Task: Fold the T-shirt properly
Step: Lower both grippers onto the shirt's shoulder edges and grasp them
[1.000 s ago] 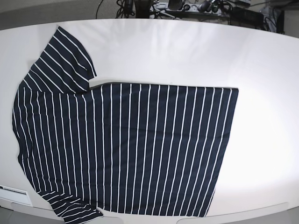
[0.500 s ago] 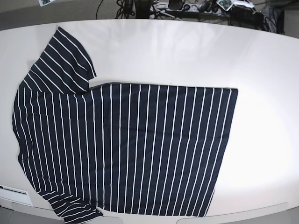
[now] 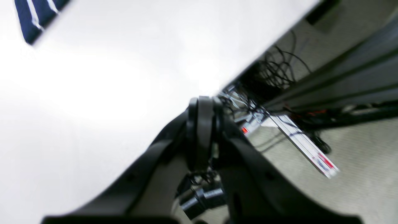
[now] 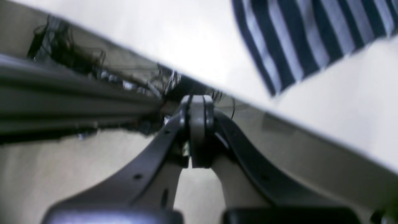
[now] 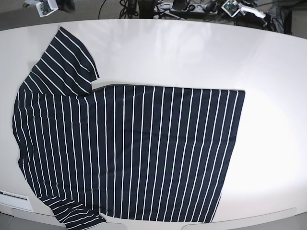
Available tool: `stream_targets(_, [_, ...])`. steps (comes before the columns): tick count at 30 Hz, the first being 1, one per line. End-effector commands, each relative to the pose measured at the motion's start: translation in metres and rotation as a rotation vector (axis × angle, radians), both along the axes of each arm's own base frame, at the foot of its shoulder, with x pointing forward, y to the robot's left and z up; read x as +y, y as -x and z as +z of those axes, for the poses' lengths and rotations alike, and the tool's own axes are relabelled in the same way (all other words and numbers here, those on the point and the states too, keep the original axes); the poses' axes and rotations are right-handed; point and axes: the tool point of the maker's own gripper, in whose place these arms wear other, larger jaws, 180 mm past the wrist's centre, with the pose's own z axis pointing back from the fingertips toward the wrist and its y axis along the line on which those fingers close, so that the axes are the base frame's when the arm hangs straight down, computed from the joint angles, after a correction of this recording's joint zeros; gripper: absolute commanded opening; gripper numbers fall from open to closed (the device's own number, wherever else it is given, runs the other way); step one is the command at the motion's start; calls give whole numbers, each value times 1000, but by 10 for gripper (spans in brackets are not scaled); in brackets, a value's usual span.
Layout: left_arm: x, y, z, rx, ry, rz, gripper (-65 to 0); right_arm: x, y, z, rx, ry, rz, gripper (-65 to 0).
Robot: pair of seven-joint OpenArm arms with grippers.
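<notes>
Both jaws closed; one T-shirt (image 5: 129,148)

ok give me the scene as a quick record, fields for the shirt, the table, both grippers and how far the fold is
garment: T-shirt, dark with thin white stripes, spread flat
orientation: sleeves toward the base view's left, hem toward its right
surface: white table
left gripper: fingers shut, holding nothing, over the table's far edge, clear of the shirt
right gripper: fingers shut, holding nothing, off the table's far edge
contact with shirt: none
fold progress: no fold made yet
background: cables on the floor beyond the table
</notes>
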Motion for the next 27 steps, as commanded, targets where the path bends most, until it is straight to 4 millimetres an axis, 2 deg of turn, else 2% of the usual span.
stream_targets(1, [-3, -9, 9, -43, 11, -6, -650, -4, 0, 5, -7, 8, -8, -650])
stream_targets(5, [-2, -29, 14, -105, 8, -9, -650, -15, -7, 10, -38, 32, -29, -650])
stream_targets(8, [-1, -43, 19, -150, -2, -34, -650, -16, -11, 11, -52, 34, -25, -650])
stream_targets(14, [9, -79, 29, -263, -92, -141, -650, -16, -53, 21, -185, 50, 34, -650])
stream_targets(19, [31, -111, 22, -298, -178, -213, -650, -19, -79, 26, -246, 79, 47, -650])
stream_targets(23, [52, -137, 14, -298, -206, -237, -650, 3, -87, 26, -274, 22, 93, -650])
stream_targets(27, [72, -153, 8, -279, -253, -288, -650, 29, -78, 9, -238, 38, 166, -650])
